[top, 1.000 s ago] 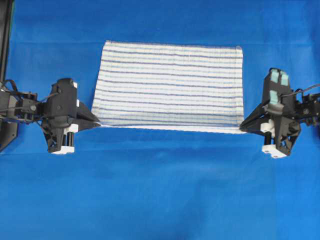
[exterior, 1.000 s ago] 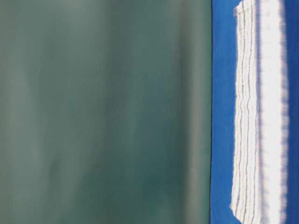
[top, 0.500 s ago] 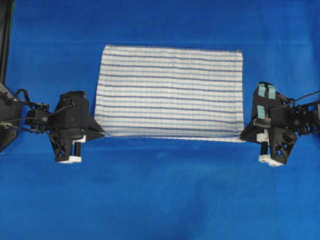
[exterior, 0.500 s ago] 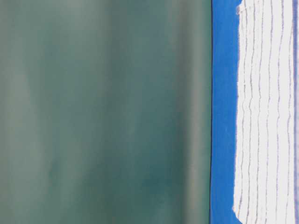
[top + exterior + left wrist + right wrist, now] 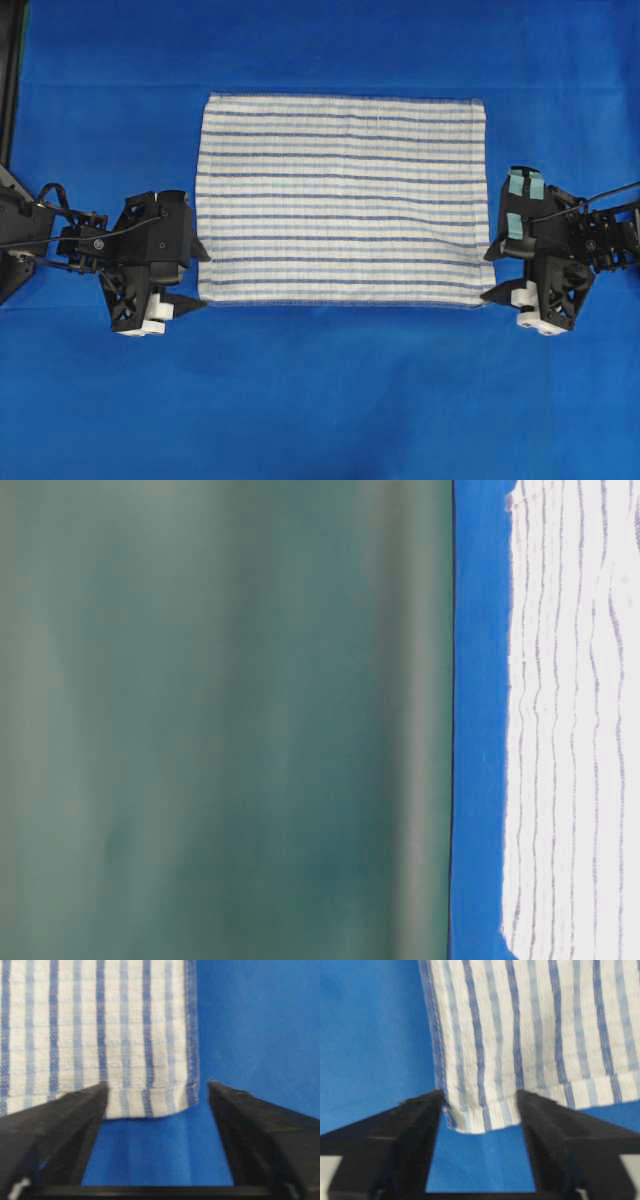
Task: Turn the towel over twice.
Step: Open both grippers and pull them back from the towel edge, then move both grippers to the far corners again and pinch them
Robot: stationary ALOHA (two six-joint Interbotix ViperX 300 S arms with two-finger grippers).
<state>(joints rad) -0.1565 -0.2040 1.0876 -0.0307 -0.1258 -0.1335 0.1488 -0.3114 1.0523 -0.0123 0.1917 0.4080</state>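
Note:
The towel [image 5: 340, 200] lies spread flat on the blue table cover, white with thin dark-blue and light-blue stripes; it also shows in the table-level view [image 5: 570, 720]. My left gripper [image 5: 195, 277] sits at its near left corner, open. In the left wrist view [image 5: 157, 1087] the towel's corner [image 5: 145, 1060] lies loose between the spread fingers. My right gripper [image 5: 490, 272] is at the near right corner, also open. In the right wrist view [image 5: 479, 1094] that corner [image 5: 485, 1070] rests between the fingers, gripped by neither.
The plain blue cover [image 5: 320, 400] stretches over the whole table, with open room in front of and behind the towel. A black frame part [image 5: 10, 80] stands at the far left edge. A green wall [image 5: 220, 720] backs the table.
Both grippers have opened and let go of the towel's near corners. The near edge has dropped, and the towel now lies flat and reaches further forward.

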